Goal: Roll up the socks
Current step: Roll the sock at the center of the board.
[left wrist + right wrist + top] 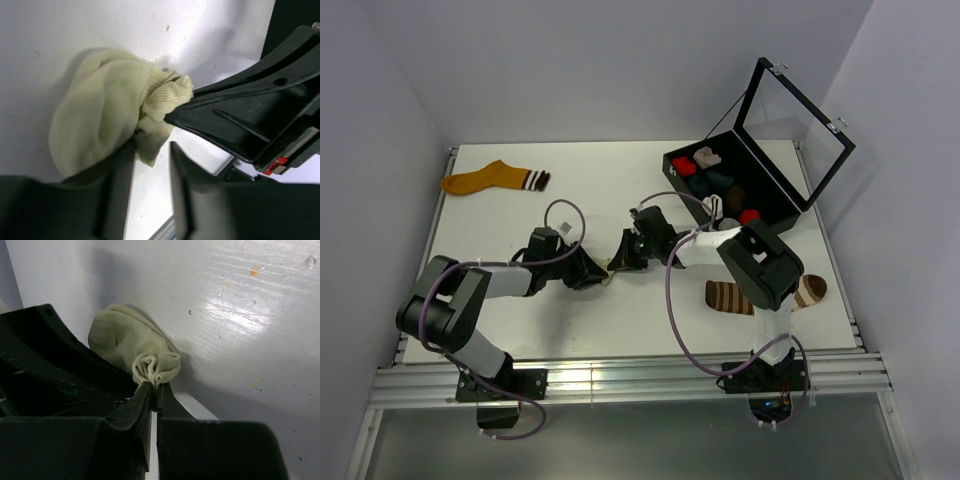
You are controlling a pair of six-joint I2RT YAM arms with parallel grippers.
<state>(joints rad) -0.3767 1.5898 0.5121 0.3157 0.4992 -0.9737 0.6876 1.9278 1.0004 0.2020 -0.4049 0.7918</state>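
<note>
While the cream sock (pixel 125 340) lies bunched at the middle of the table (pixel 620 190), its gathered cuff is pinched shut in the right gripper (pixel 154 390), seemingly to stop the roll unwinding. The left gripper (pixel 149 147) is held beside it, jaws parted, empty. Three loose socks are counted: the cream one, an orange sock (pixel 490 179) at the far left and a brown striped sock (pixel 725 297) at the near right, plus one open case (pixel 775 197).

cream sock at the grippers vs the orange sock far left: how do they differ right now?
Colour: the cream sock is plain and pale; the orange sock is mustard with a dark-and-white striped cuff. Pose: the cream sock is bunched into a lump; the orange sock lies flat, stretched out. State: the right gripper pinches the cream sock's gathered end; the orange sock lies free, nothing touching it. Both rest on the white table.
</note>
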